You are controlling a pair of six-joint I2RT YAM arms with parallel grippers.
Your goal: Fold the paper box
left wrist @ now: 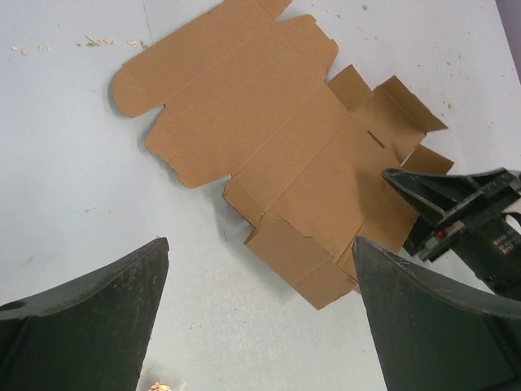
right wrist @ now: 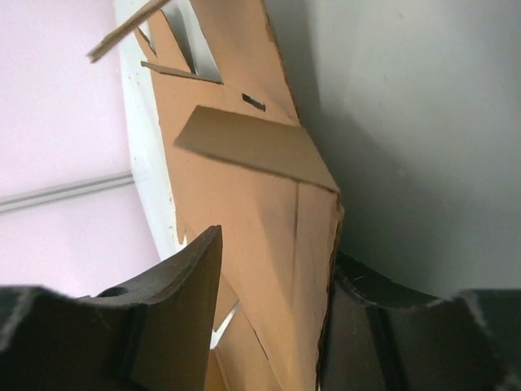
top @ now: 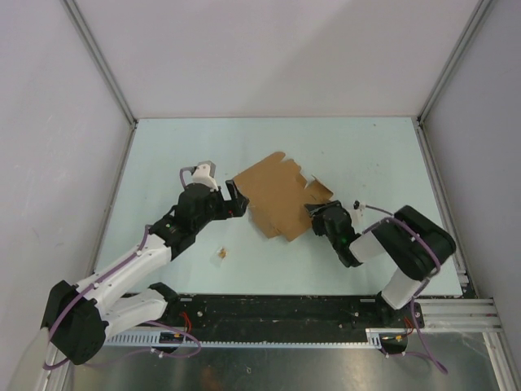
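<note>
paper box (top: 277,195): a flat, unfolded die-cut sheet lying mid-counter (top: 179,155) between the two claws; the flaps at its right end lift a little.
right claw (top: 313,212): its fingers straddle the sheet's near-right edge with cardboard between them; it is closing but does not pinch yet.
left claw (top: 238,199): spread wide, holding nothing, just beside the sheet's left edge.
risk, slip: a shallow bite on so thin an edge could let the sheet slide out as a panel is raised.
risk, drag: nothing pins the sheet, so lifting one side may haul it across the counter instead of bending a crease.
risk, buckle: a pull away from a scored line could kink the panel.
scrap (top: 221,255): lies well apart, unlikely to interfere.
</note>
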